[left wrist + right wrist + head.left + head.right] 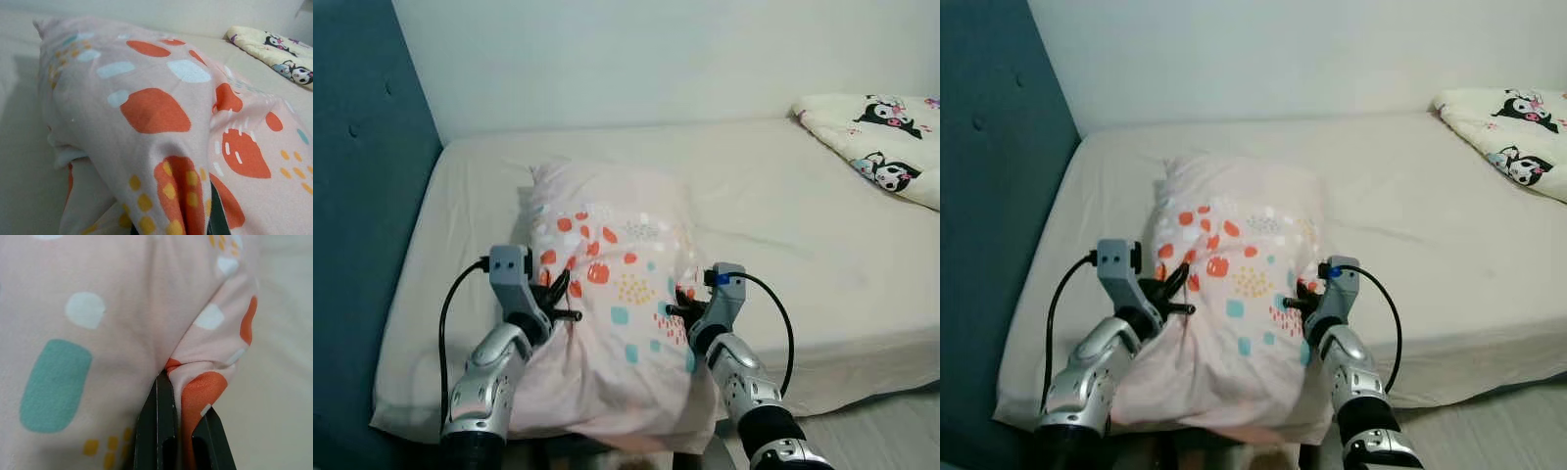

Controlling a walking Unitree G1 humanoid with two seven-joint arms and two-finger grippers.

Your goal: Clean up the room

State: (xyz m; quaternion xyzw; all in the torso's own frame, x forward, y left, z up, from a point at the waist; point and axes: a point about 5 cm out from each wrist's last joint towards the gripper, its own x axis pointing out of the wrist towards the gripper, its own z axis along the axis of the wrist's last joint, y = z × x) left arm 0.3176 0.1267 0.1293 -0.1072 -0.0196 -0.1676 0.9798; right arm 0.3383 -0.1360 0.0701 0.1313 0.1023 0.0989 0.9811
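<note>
Placing the pillow on the bed, both tools clamped on its left and right sides.
Left tool and right tool each pinch fabric, though the left's grip is partly hidden; next, probably release both and draw back without dragging it.

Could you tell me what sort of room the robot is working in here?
Most likely a bedroom: a bed with a cream sheet, a blue padded headboard, and a patterned pillow gripped by both grippers.
</note>
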